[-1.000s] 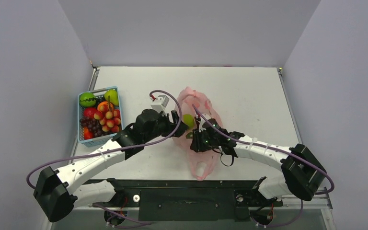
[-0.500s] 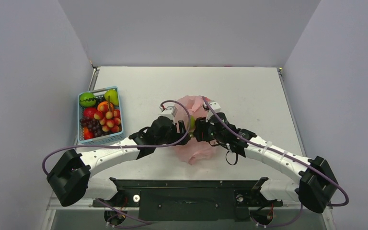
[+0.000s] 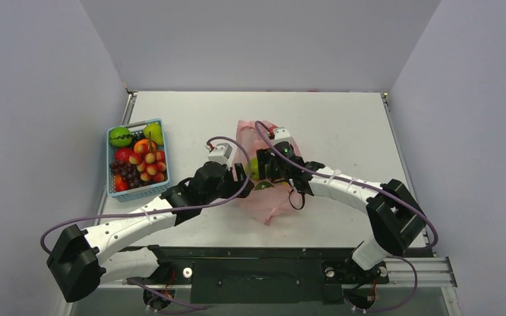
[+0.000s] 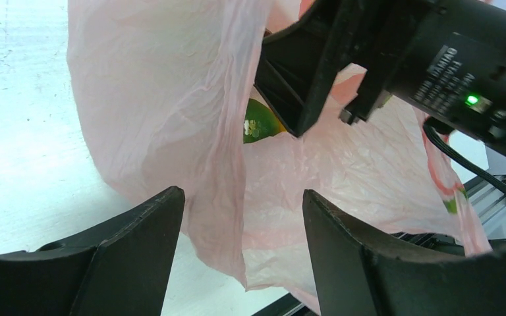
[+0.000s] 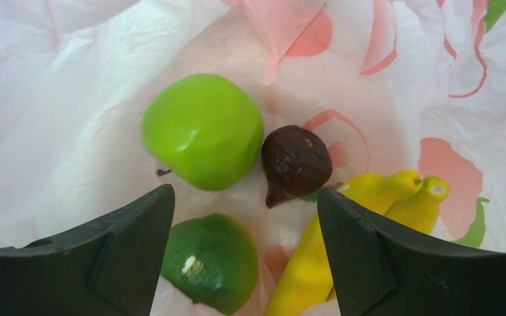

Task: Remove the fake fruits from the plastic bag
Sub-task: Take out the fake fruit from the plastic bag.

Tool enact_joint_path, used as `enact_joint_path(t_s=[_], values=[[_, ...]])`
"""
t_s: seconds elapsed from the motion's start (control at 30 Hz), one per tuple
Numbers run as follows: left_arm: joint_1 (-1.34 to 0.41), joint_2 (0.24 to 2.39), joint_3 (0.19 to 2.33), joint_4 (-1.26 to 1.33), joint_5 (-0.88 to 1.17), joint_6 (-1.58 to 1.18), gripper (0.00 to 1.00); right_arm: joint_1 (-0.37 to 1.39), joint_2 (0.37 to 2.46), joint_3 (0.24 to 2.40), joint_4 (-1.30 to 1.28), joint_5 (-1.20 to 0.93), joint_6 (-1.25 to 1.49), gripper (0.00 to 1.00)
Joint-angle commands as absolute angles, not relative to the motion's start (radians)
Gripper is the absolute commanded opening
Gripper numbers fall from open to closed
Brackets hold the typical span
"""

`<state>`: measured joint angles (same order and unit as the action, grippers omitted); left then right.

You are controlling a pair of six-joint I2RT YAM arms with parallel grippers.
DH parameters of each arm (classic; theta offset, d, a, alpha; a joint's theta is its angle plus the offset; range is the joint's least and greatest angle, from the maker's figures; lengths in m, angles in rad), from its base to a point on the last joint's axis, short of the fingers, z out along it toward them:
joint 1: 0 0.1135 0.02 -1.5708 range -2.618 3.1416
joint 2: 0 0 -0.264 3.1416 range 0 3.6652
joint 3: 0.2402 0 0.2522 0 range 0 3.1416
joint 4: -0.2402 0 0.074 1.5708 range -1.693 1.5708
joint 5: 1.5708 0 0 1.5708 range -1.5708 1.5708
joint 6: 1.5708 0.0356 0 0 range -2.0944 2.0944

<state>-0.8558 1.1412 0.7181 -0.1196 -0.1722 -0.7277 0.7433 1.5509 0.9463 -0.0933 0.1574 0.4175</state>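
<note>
Deep in plastic bag (image 5: pixel 59 99), apple (image 5: pixel 202 130), bananas (image 5: pixel 382 194)

Top external camera: fixed high behind both arm bases, tilted down and forward. It takes in the whole flat white table (image 3: pixel 342 131) at long range, with the thin translucent pink plastic bag (image 3: pixel 270 201) near centre.

Right wrist camera: mounted behind the right gripper (image 5: pixel 245 189), facing into the bag's interior at very close range; plastic fills the view.

Left wrist camera: mounted behind the left gripper (image 4: pixel 242 192), close in, facing the bag's outer side. The right gripper's black body enters from upper right.

All three views share the bag. Both wrist views share a glossy dark-green round plastic fruit with a pale mark (image 5: pixel 212 263).
</note>
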Motion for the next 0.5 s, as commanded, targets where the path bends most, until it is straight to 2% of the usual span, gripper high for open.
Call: enact_joint_path(t_s=[0.0,0.2,0.47], values=[[-0.858,1.076,0.735,-0.164,-0.201,-0.71,0.64,0.729,1.596,0.995,0.026,0.089,0.381,0.76],[-0.858,0.998,0.801,-0.26,-0.185,-0.688,0.64,0.741,1.653,1.005,0.126,0.05,0.378,0.8],[-0.855,0.81,0.85,-0.414,-0.244,-0.668,0.66,0.749,1.779,1.092,0.119,0.048,0.336,0.82]])
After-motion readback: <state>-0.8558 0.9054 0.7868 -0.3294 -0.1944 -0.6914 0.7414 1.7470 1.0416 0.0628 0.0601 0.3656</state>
